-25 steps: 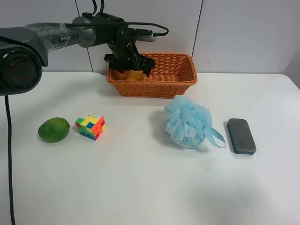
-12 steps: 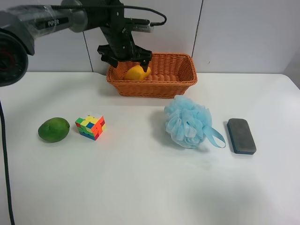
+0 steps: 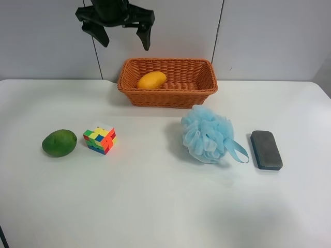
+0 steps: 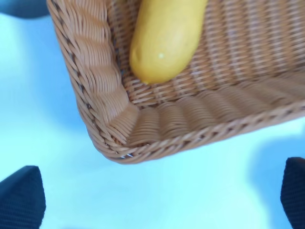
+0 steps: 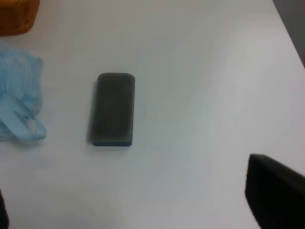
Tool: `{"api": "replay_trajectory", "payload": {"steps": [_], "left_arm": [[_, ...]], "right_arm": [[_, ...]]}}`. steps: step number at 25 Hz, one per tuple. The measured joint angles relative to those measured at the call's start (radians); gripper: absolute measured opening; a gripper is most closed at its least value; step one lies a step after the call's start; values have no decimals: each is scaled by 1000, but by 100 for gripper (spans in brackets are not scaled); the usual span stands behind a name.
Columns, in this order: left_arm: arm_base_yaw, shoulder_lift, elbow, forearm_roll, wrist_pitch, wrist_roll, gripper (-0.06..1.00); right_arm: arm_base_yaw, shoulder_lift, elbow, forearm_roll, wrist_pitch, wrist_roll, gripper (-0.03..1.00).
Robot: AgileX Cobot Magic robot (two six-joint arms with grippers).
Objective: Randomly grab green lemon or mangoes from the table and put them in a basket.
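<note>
The left claw (image 3: pixel 125 42) hangs in the air at the top left of the exterior high view, above the back left corner of the basket (image 3: pixel 168 95). Its two fingers are spread wide and hold nothing. In the left wrist view, the left claw (image 4: pixel 157 200) shows only two dark fingertips (image 4: pixel 19 195), with one corner of the basket (image 4: pixel 105 95) between and beyond them.

The mangoes (image 3: pixel 151 79) are one yellow-orange fruit, which lies inside the basket in its left half, near that corner (image 4: pixel 164 38).

The right claw (image 5: pixel 138 200) is also spread, with nothing between its fingers. It hovers over the table (image 3: pixel 155 196) near a dark grey block (image 5: pixel 113 109).

In the exterior high view the green lemon (image 3: pixel 59 143) lies on the table at the middle left. A colourful cube (image 3: pixel 100 140) lies just beside it on the right. A blue bath sponge (image 3: pixel 207 134) sits in front of the basket, and the dark grey block (image 3: pixel 266 150) lies to its right.
</note>
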Motion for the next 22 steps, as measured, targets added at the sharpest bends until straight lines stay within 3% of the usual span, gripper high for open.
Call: {"api": "replay_trajectory", "payload": {"steps": [4, 7, 17, 22], "left_arm": [[-3, -99, 43, -18, -1, 21, 99], [-4, -202, 169, -30, -2, 41, 99], [-4, -590, 808, -30, 1, 53, 99], [-4, -807, 1027, -30, -6, 53, 99]], "right_arm": [[0, 0, 0, 0, 0, 0, 99], [0, 0, 0, 0, 0, 0, 99], [0, 0, 0, 0, 0, 0, 99], [0, 0, 0, 0, 0, 0, 99]]}}
